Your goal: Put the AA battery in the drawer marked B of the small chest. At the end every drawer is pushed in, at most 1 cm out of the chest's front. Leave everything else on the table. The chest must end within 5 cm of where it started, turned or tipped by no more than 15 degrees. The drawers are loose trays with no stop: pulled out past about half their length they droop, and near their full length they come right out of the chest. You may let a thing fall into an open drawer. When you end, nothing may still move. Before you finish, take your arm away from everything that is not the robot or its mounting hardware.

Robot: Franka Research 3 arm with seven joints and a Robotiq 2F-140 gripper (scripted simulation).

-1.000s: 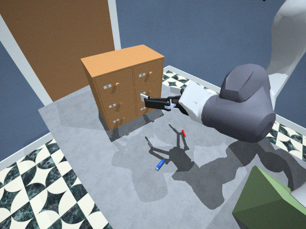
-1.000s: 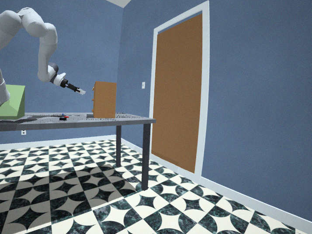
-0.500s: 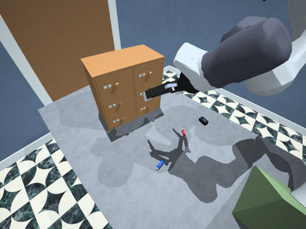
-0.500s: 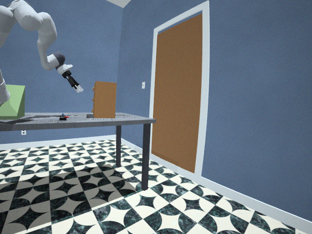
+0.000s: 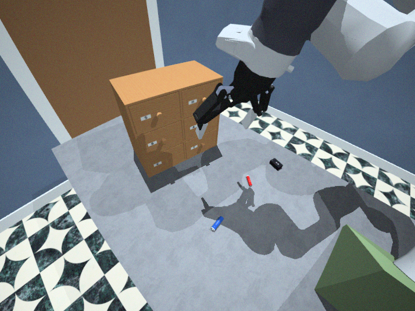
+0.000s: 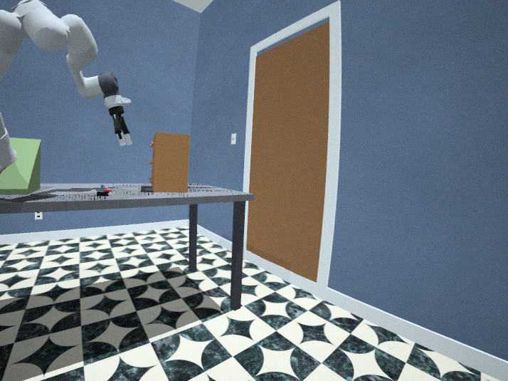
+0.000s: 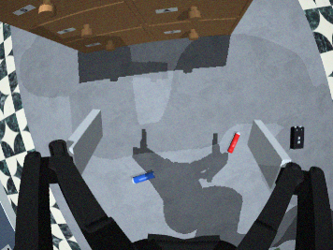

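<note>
AA battery [image 5: 217, 223] [image 6: 102, 186] [image 7: 143, 177], blue, its lettering illegibly small.

From my top view, centred on the red cylindrical battery [image 5: 249, 181] [image 6: 108, 190] [image 7: 234, 142] on the grey flat worktop [image 5: 156, 262] [image 6: 169, 201] [image 7: 117, 137], I see the brown boxy wooden chest [image 5: 171, 117] [image 6: 171, 162] [image 7: 136, 15] at ten o'clock, the small black rectangular block [image 5: 276, 164] [image 6: 102, 194] [image 7: 296, 137] at two and the blue cylindrical battery [image 5: 217, 223] [image 6: 102, 186] [image 7: 143, 177] at seven.

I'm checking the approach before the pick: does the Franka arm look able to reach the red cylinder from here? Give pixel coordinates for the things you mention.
Probably yes: the gripper [image 5: 223, 125] [image 6: 125, 142] [image 7: 177, 128] is open above the table, and nothing stands over or against the red cylinder [image 5: 249, 181] [image 6: 107, 190] [image 7: 234, 142].
</note>
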